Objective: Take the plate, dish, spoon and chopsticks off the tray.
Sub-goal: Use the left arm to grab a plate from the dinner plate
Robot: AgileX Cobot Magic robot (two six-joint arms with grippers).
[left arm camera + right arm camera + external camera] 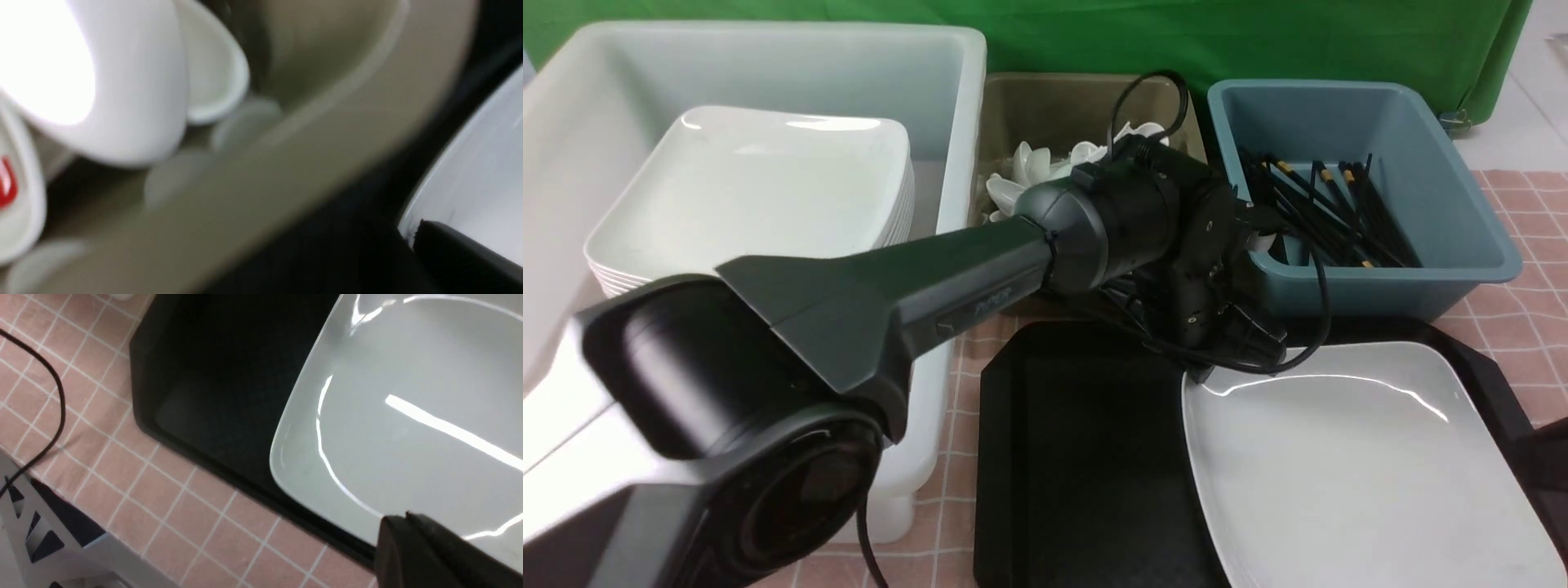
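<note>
The large white plate (pixel 1356 457) lies on the right half of the black tray (pixel 1078 457). My left gripper (pixel 1201 371) reaches across to the plate's far left corner. In the blurred left wrist view its jaws (pixel 410 234) are closing on the plate's rim (pixel 482 163). My right gripper (pixel 402 518) is shut with nothing in it, over the plate's near edge (pixel 408 396), beside the tray's rim (pixel 229 375). White spoons (pixel 1029 167) lie in the olive tub (pixel 1054 98). Black chopsticks (pixel 1331 212) lie in the blue tub (pixel 1462 212). The dish is out of view.
A white tub (pixel 768 49) at the back left holds a stack of white plates (pixel 768 180). The other two tubs stand in a row behind the tray. A pink checked cloth (pixel 184 506) covers the table, and a black cable (pixel 57 388) lies on it.
</note>
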